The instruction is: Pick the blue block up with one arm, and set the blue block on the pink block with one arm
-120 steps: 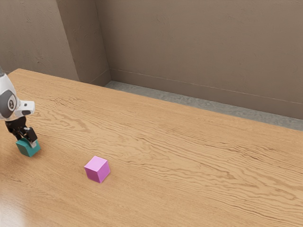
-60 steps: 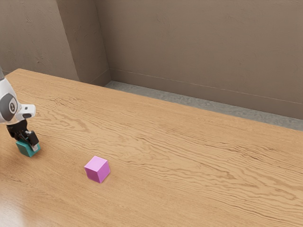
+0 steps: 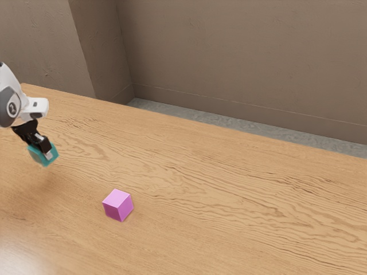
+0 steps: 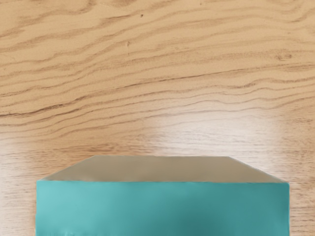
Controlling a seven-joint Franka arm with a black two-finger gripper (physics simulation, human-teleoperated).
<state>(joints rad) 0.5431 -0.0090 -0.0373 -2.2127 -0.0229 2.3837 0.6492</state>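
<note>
Well, the black gripper [image 3: 40, 150] at the end of the arm is pinching the blue block [image 3: 46, 156], one finger on each side. The cube reads more teal than true blue from where I stand. It hangs in the air near the exterior view's left edge, tilted a little and clear of the wooden table [image 3: 241, 189], with a faint shadow on the boards below it. In the wrist view the blue block [image 4: 162, 209] sits right under the hand, with only bare wood grain beyond it. The pink block [image 3: 118, 204] rests flat on the table by itself, well apart from the gripper. That gap is what the next move turns on: from the held cube, the pink one lies toward the exterior view's right and nearer the camera, and also lower, down on the table surface. Both are cubes, so there is no long axis to line up, only faces to square. I'd judge the pick-up half done and the carry across yet to come. The slight tilt of the blue block looks like the thing to watch, since a crooked cube could slide off the pink top when let go.
</note>
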